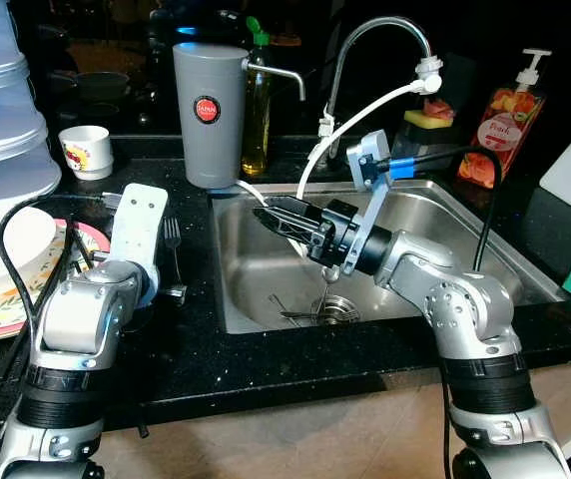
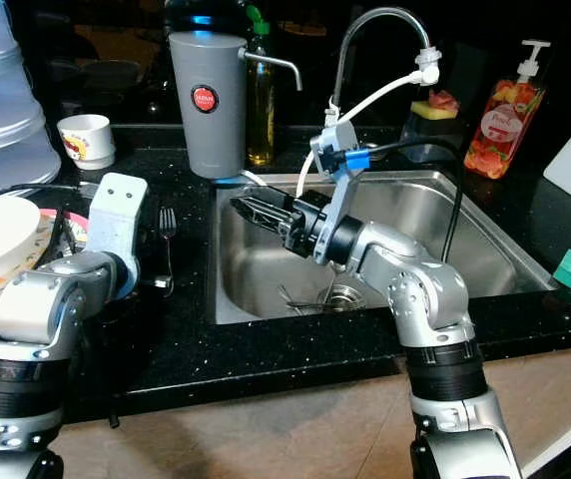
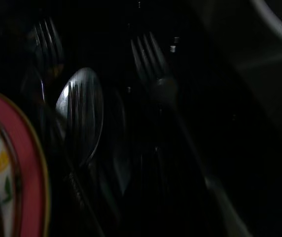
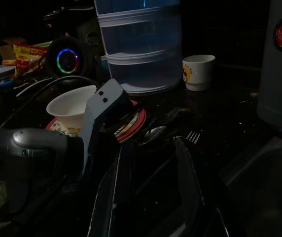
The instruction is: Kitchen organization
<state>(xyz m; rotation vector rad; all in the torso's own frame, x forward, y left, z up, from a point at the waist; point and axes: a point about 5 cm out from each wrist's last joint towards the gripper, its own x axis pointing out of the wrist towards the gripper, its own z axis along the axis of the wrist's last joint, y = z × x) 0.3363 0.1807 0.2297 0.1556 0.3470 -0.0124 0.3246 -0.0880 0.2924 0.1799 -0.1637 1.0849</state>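
A black speckled stone counter (image 1: 196,359) surrounds a rectangular stainless-steel sink (image 1: 445,215), whose brushed basin has a round drain (image 1: 337,307) with thin metal cutlery (image 1: 300,315) lying just beside it. The right gripper (image 1: 271,215) reaches across the basin toward its left wall, above the floor of the sink; its two long black fingers (image 4: 188,182) stand a little apart with nothing between them. The left gripper (image 1: 171,292) is low over the counter to the left of the sink, its white housing angled forward; whether its fingers are parted cannot be told, since the wrist view there is very dark. That dim view does make out a shiny oval spoon (image 3: 80,111) and slim forks (image 3: 153,69) lying flat on the dark stone beside the red rim of a flowered plate (image 3: 20,163). One fork (image 1: 173,239) is seen on the counter just beside the left arm. A white bowl (image 2: 1,235) sits on the plate. Behind it rise stacked translucent plastic containers (image 1: 1,110), with a small white printed cup (image 1: 88,152) near them. At the back edge stand a matte grey cylindrical jug (image 1: 209,112), a curved chrome faucet (image 1: 380,35) with a white hose, a yellow sponge (image 1: 427,118) and a pump bottle of soap (image 1: 508,120).
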